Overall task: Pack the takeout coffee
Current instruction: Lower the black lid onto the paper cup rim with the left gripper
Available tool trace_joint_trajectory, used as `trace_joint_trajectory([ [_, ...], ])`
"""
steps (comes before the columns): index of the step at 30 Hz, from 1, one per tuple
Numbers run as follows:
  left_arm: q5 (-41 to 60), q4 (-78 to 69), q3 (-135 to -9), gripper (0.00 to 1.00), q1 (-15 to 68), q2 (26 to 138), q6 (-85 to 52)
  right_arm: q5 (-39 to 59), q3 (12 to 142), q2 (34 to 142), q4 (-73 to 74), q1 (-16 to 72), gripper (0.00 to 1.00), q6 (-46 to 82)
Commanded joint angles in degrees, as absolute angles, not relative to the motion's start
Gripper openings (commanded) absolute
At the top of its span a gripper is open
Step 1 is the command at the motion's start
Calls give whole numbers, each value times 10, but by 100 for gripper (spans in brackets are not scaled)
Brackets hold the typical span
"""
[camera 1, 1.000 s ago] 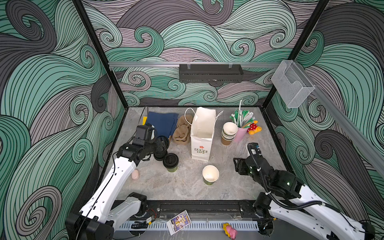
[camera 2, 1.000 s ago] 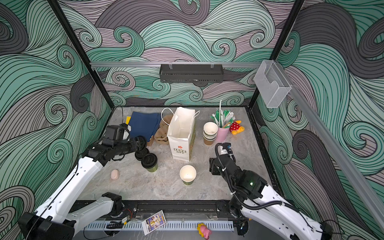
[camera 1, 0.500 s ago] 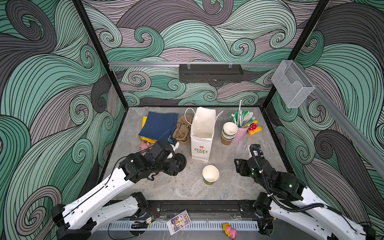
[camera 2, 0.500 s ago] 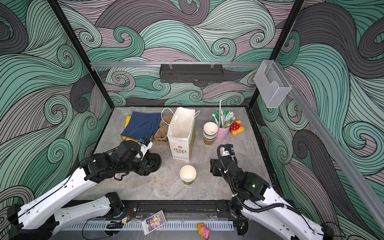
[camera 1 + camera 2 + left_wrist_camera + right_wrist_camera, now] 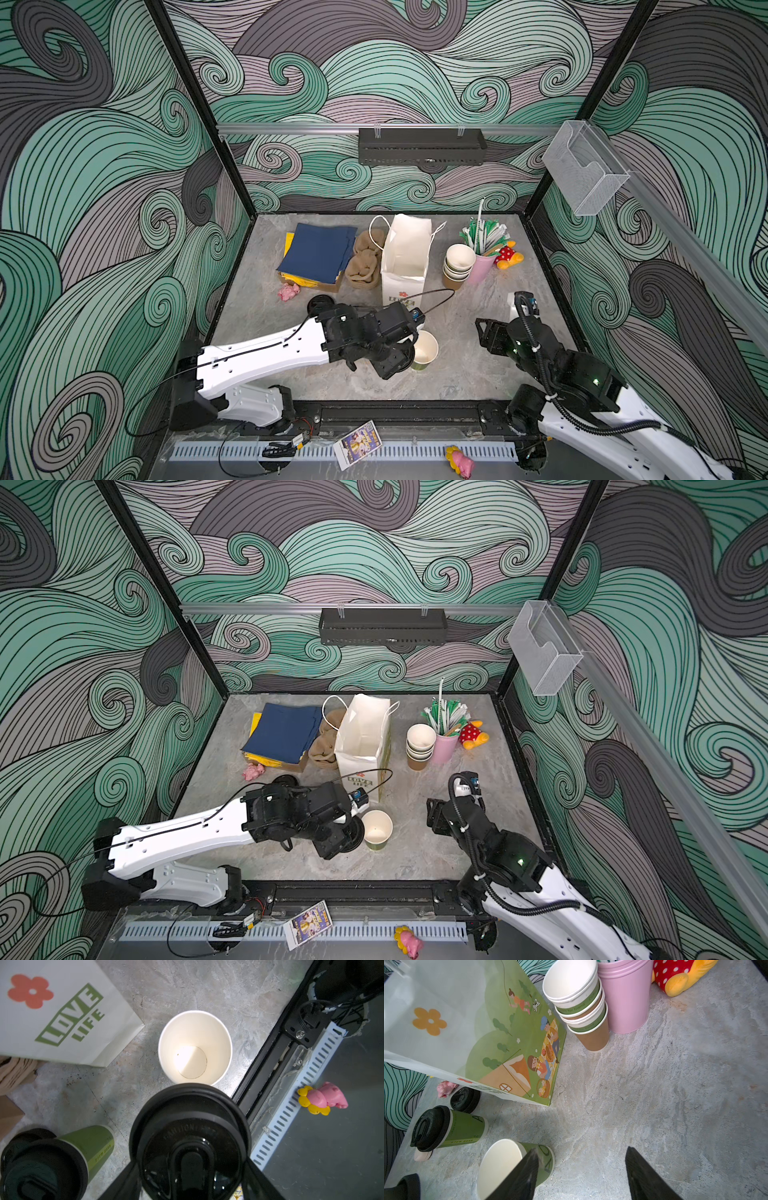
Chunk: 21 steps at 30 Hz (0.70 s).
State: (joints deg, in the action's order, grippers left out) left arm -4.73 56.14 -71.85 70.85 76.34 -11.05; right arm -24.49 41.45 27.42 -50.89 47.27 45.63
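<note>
The left hand grips a black lid by its rim, one finger on either side, sip side up. It holds the lid above the surface, just beside the open cup. In the left wrist view the lid's edge overlaps the cup's near rim, but whether the two touch cannot be told.

The open cup stands upright near the front edge, about midway along it, with its cream inside bare. The lidded cup stands beside it on the side toward the left edge, green-walled and already capped in black. In both top views the left arm hides it. A spare lid lies in front of the dark blue napkins.

The bag stands open behind the cups, in the middle of the surface toward the back edge. A stack of cups and a pink cup of straws sit toward the back right corner.

The right hand hovers well above the surface nearer the right edge, apart from the open cup. Its fingers are spread with nothing between them.
</note>
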Motion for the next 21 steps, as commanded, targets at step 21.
trace_joint_trajectory([
  [21,-89,638,-924,63,691,991,12,-308,478,248,-582,468,68,450],
])
